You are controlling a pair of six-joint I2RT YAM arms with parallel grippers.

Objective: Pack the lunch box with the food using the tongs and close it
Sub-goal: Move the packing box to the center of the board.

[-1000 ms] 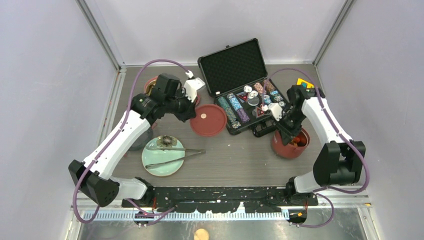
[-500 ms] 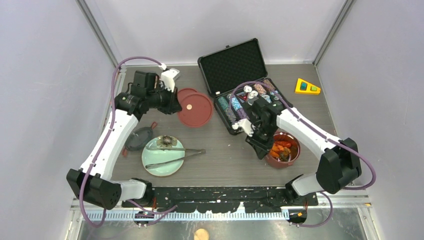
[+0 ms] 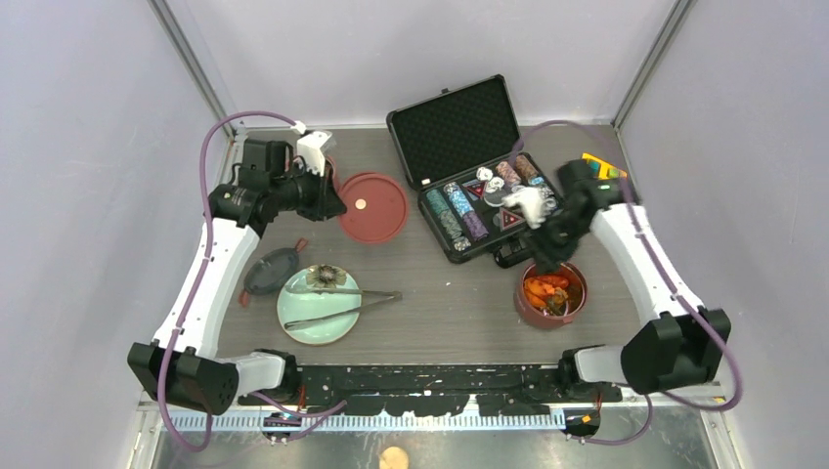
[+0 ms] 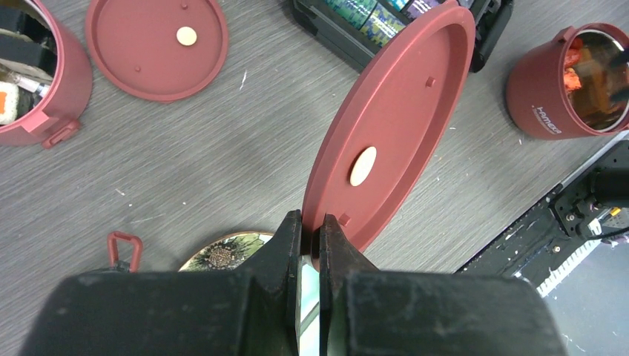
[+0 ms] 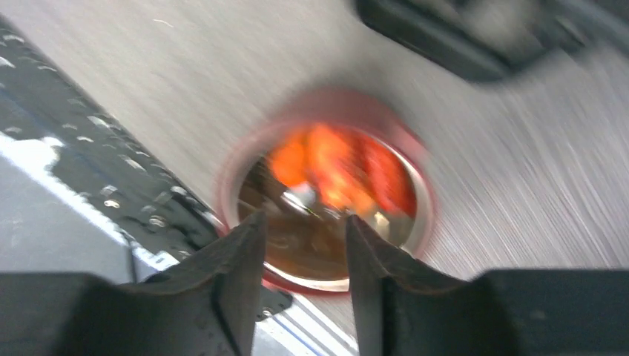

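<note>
Near edge, left of centre: tongs [image 3: 344,298] lay across the pale green plate [image 3: 298,318], w/ no gripper on them. One dark flower-like bit [image 3: 323,277] sat at the plate's far rim; couldn't tell if it was food. The dark top lid [image 3: 270,272] lay just left of the plate, off the box.

Near edge, right side: one lunch box tier [image 3: 526,308] stood uncovered w/ orange-red food [image 3: 543,285] inside. R gripper [image 5: 303,222] hung over it, jaws spread, nothing between them.

Mid-table, left: L gripper [image 4: 310,222] was pinched on the rim of a red inner lid [image 4: 389,126], lid tilted and off the table. In the L wrist view a 2nd inner lid [image 4: 156,44] lay flat between the poker chip case [image 3: 459,127] and another tier [image 4: 59,89], which was uncovered w/ a sushi roll [image 4: 7,100] inside.

Judgement: food looked mostly packed. Left to do: inner lids on both tiers, stack them, clip on the top lid. Past halfway, approx.
</note>
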